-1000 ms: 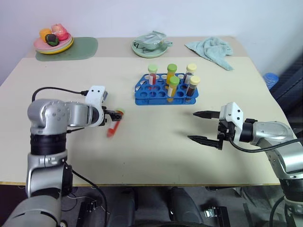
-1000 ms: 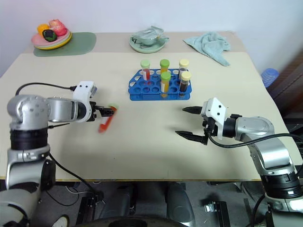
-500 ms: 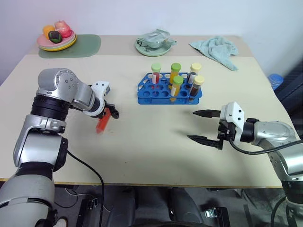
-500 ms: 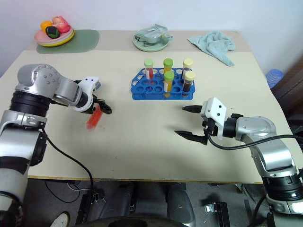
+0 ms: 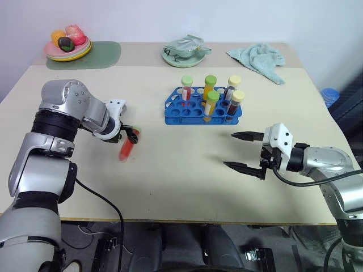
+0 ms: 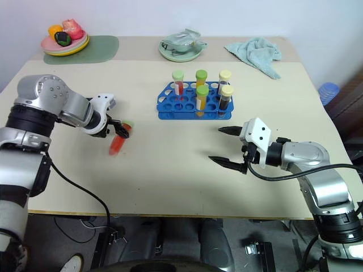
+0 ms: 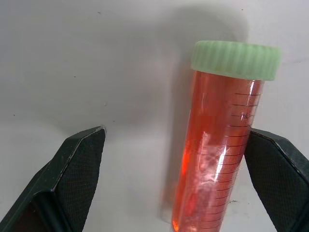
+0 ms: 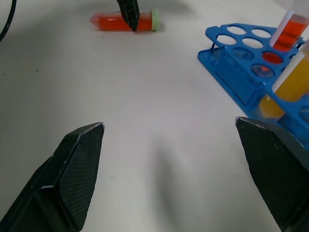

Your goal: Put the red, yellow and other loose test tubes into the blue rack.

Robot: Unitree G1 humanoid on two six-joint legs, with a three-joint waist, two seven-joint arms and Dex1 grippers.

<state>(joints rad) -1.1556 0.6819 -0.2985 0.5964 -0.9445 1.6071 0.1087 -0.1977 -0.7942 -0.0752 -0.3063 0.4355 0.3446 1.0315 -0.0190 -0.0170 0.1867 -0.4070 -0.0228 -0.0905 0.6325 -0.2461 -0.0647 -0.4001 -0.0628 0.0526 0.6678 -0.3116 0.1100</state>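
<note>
- The beige surface [image 5: 181, 187] carries the blue rack [image 5: 203, 112], already filled with five tubes.
- The red tube [image 5: 128, 147] lies flat, well left of the rack; the left hand [image 5: 131, 134] is spread wide over it for grasping, nothing gripped yet.
- The right hand [image 5: 245, 152] is held open and empty.

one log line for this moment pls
left gripper open over red tube lying on table | right gripper open, idle | rack holds five

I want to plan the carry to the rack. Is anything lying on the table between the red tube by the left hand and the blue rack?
Nothing visible does. The red tube lies flat between the open fingers of the left hand, and the table between it and the blue rack is bare. The rack's near-left holes stand free.
</note>
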